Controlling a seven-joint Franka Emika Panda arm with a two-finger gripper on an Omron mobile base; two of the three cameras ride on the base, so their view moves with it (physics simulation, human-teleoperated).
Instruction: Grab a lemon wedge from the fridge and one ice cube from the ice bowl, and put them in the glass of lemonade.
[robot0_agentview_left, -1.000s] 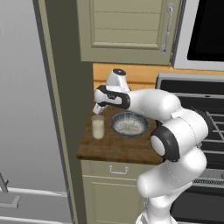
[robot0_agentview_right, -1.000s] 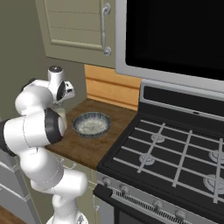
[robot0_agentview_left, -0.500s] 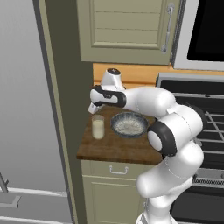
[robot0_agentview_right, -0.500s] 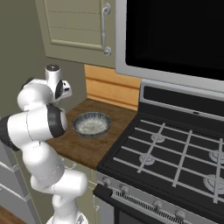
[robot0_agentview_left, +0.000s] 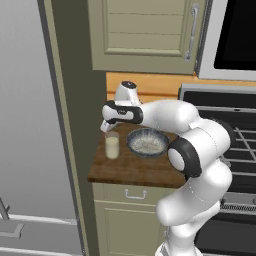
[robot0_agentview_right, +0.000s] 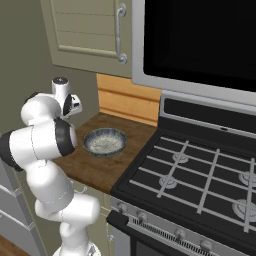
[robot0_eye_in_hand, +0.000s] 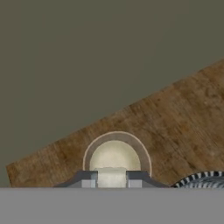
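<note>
Gripper (robot0_eye_in_hand: 111, 178) was clenched on a pale ice cube (robot0_eye_in_hand: 111, 176), poised directly over the glass of lemonade (robot0_eye_in_hand: 116, 153); ice bowl (robot0_eye_in_hand: 202, 179) at 3 o'clock.

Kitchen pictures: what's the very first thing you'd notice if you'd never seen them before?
Probably the big white robot arm, bent over the wooden counter with its gripper right above the glass of lemonade. In the hand view the fingers are shut on a small pale piece over the glass. Next to the glass sits the ice bowl, with a black stove to the side.
</note>
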